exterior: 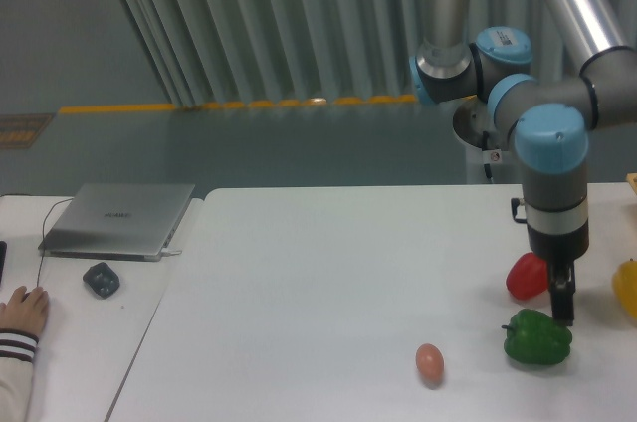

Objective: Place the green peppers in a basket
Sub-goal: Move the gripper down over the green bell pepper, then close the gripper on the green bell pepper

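**Over the green pepper**

Fixed camera: my gripper (561, 305) hangs just above the green pepper (536, 336), which sits on the white counter (328, 283) at my 6 o'clock, near the right edge. I cannot tell how wide my jaws stand. The red pepper (525, 276) lies just beside me at 9 o'clock, an egg (429, 362) farther left at 8 o'clock.

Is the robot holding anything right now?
No. The gripper hangs just above the green pepper with nothing in its fingers.
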